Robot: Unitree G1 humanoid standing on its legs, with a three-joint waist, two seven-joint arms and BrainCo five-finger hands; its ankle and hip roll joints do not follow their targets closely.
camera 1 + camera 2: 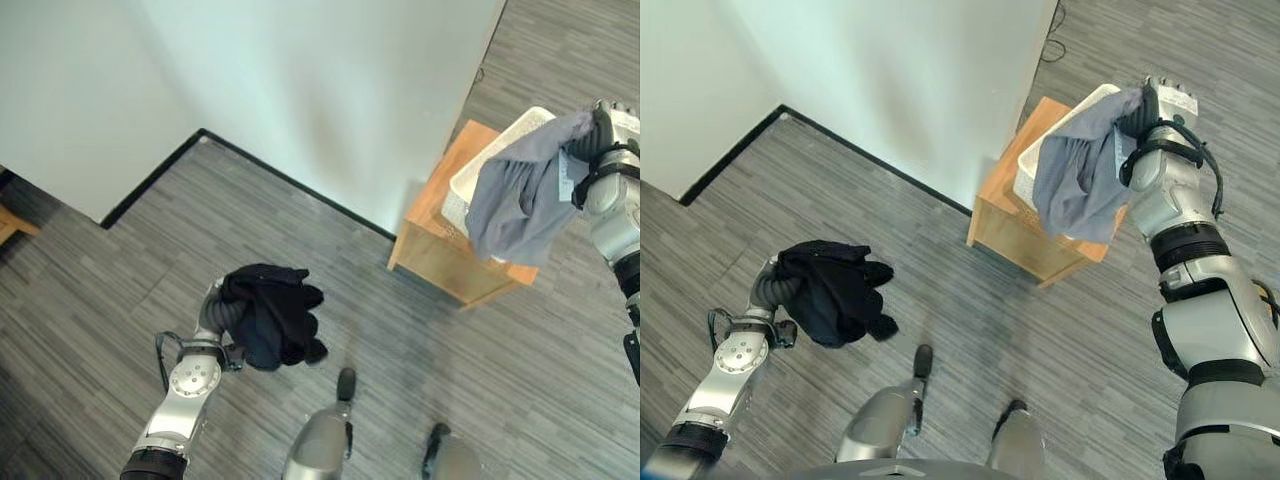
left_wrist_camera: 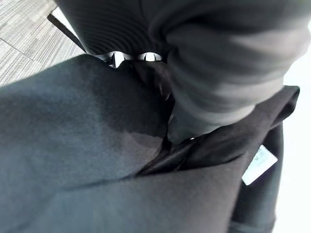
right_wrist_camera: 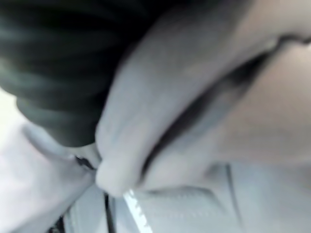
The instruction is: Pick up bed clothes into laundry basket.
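gripping a grey garment (image 1: 1080,175), the right hand (image 1: 1152,112) was raised above the white laundry basket (image 1: 1065,125), its fingers curled into the top of the cloth so that the fabric bunched at the dark ribbed cover. from that grasp the garment hung down in loose folds across the front of the basket and over the near edge of the small wooden table (image 1: 1025,240) that carried it. in the right wrist view the grey fabric (image 3: 194,97) lay pressed right against the hand.

the left hand (image 1: 228,312) was held low and out to the robot's left, well apart from the table, with a black garment (image 1: 272,315) draped over it. its fingers were buried in the cloth, so i could not tell whether they were closed. the left wrist view showed dark folds (image 2: 97,160) heaped over the hand and a small white tag (image 2: 259,164) at the hem.

the table stood against the corner of a white wall (image 1: 330,90), whose black skirting (image 1: 160,170) ran along the floor edge. open grey plank floor (image 1: 480,370) stretched between the two arms and in front of the table.
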